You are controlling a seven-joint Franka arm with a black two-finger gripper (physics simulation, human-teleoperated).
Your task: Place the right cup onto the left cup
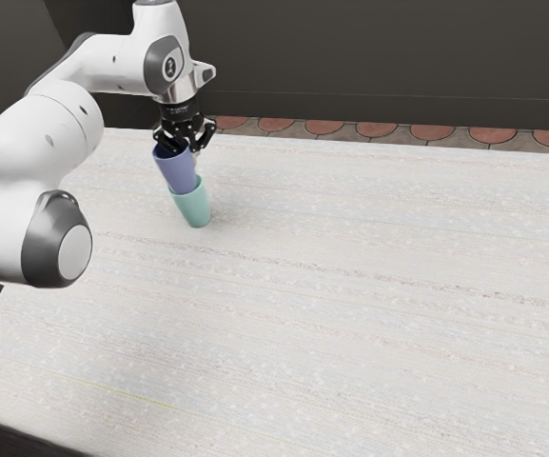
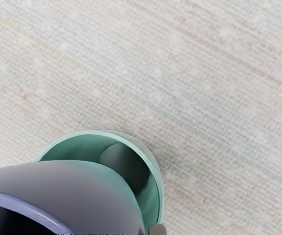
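While we looked down the arm (image 1: 114,63) in the exterior view, we found the end effector (image 1: 185,141) at the mouth of the blue-violet cup (image 1: 177,171). We could not tell whether it was spread or pinching the cup. The lower end of that cup was in the mouth of the green cup (image 1: 194,207), and much of its side stood above the green rim. The green cup was on the worktop (image 1: 350,286), near its far edge, towards the exterior view's left.

As for writing, we saw a small light marking (image 1: 179,109) on the dark collar above the end effector and an emblem on the grey joint cap (image 1: 168,66) further up; both were too small for us to read.

The wrist view gave us the inside of the green cup, which the exterior view hid: a crescent of its inner wall lay open beside the blue-violet cup, with a dark shadow (image 2: 126,166) on it. The exterior view, for its part, gave us the green cup's outer side down to its base, and beyond the worktop a strip of reddish paving stones (image 1: 324,127) and a dark wall (image 1: 350,57).
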